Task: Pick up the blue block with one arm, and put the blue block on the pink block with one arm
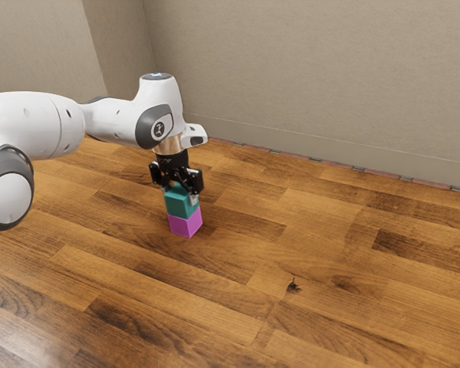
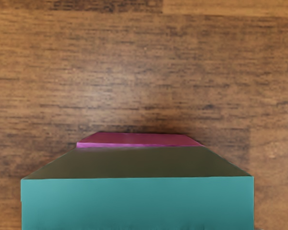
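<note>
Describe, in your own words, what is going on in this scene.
A white robot arm's claw is closed on the blue block, which rests squarely on top of the pink block on the wooden floor. The stack is made, but the claw has not yet let go.

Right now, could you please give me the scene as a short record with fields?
surface: wooden floor, with a plain wall behind it
blue block: teal-blue, upright, appears to sit directly on the pink block
pink block: on the wood, under the blue block
alignment: roughly square; in the wrist view a strip of pink shows past the blue block's far edge
gripper: above the stack, fingers against two sides of the blue block's upper part
task state: blue block placed on pink, not yet released
</note>
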`<control>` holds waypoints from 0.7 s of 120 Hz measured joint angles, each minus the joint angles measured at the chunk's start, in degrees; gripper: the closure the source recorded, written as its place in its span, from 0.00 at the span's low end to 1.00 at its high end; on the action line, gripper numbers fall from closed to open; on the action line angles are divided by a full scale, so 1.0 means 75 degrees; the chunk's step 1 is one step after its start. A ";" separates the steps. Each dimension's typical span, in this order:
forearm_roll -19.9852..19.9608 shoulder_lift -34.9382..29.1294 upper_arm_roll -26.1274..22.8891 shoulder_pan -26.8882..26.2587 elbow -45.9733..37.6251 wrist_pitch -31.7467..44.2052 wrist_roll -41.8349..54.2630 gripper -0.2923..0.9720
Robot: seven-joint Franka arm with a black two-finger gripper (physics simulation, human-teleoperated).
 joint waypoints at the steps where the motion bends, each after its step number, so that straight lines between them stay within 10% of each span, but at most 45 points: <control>1: -0.0001 0.0000 0.0000 0.0000 0.0000 0.0000 0.0003 0.34; 44: -0.0021 -0.0140 -0.0005 -0.0005 0.0006 -0.0044 0.0110 0.25; 84: -0.0384 -0.3237 0.0277 0.0010 -0.0007 -0.2099 0.0271 0.24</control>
